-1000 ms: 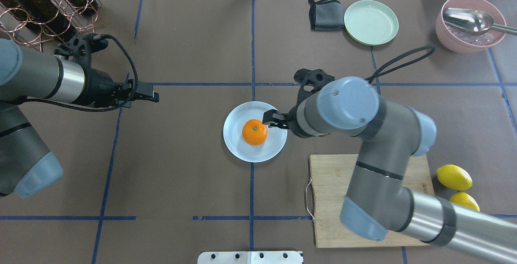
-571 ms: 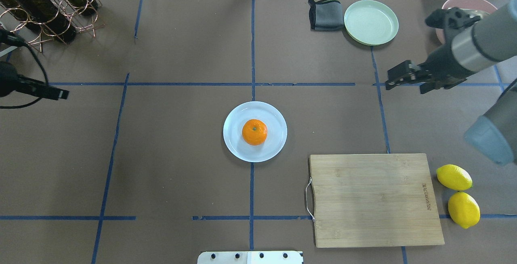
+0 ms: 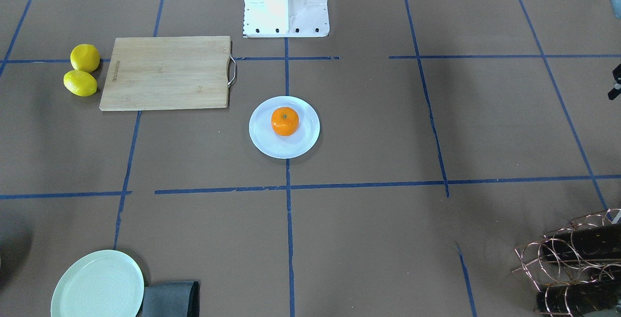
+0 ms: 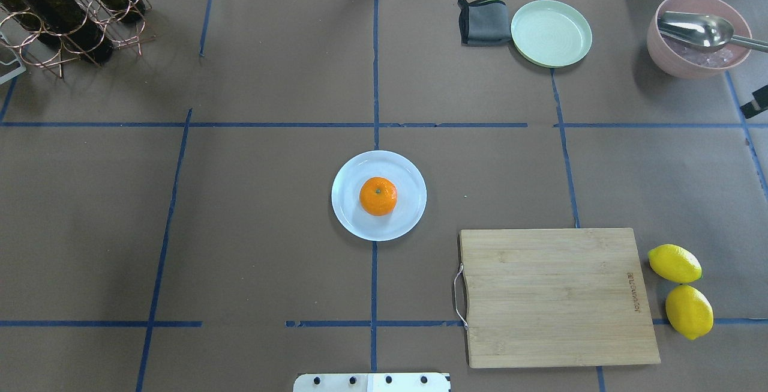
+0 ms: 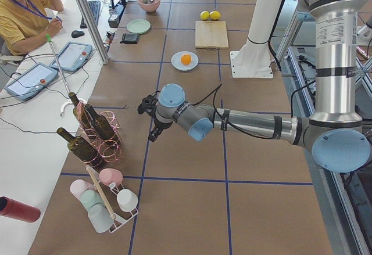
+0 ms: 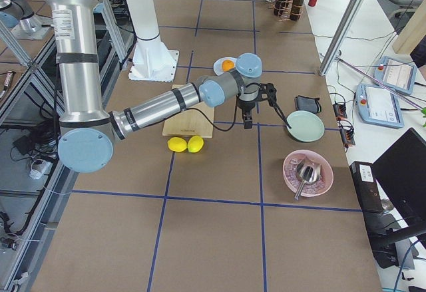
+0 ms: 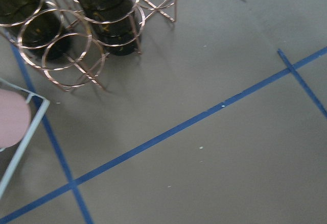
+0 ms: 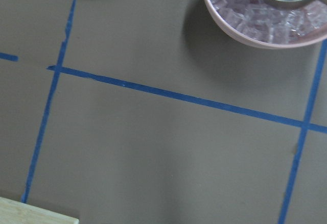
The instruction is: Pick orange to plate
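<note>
As the orange [image 4: 378,196] sits in the middle of the plate [image 4: 352,215], the job looks done and needs no next move, and the far-off left claw [image 5: 152,136] and right claw [image 6: 247,123] are both open.

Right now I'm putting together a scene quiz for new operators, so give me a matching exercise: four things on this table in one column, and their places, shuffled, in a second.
Things:
1. orange
2. lemons
3. metal spoon
4. grey cloth

Places:
A. in the pink bowl
B. beside the cutting board
C. on the white plate
D. next to the green plate

Pairs: 1-C, 2-B, 3-A, 4-D.
</note>
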`<state>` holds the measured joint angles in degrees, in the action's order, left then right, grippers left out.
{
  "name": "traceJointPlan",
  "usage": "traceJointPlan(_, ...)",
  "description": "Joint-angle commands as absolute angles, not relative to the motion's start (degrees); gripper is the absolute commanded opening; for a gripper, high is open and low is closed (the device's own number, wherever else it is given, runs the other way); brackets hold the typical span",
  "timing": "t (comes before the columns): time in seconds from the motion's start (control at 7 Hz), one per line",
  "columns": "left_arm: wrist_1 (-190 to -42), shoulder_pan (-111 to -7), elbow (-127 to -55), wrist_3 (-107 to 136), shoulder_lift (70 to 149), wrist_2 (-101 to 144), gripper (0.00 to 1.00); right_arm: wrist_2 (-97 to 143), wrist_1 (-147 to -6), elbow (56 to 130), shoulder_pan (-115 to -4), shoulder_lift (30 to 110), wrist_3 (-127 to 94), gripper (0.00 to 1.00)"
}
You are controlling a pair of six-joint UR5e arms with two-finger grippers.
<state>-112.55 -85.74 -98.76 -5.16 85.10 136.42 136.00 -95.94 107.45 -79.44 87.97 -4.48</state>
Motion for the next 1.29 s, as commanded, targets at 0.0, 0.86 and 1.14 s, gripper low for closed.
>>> traceJointPlan(0.0, -90.3, -89.4, -102.9, -10.2, 87.3, 136.8, 0.9, 137.2, -101.2, 106.7, -84.6, 88.9, 1.1, 1.0)
traceJointPlan(0.86, -93.1, -88.7, -99.5, -10.5, 83.9, 137.0, 1.0, 138.6, -101.0, 106.2, -84.5, 90.8, 4.6, 1.0)
traceJointPlan(1.14, -93.2, -88.8, -100.7, -10.5, 85.7, 137.0, 1.0, 138.5, -100.7, 106.2, -82.8, 90.6, 4.5, 1.0)
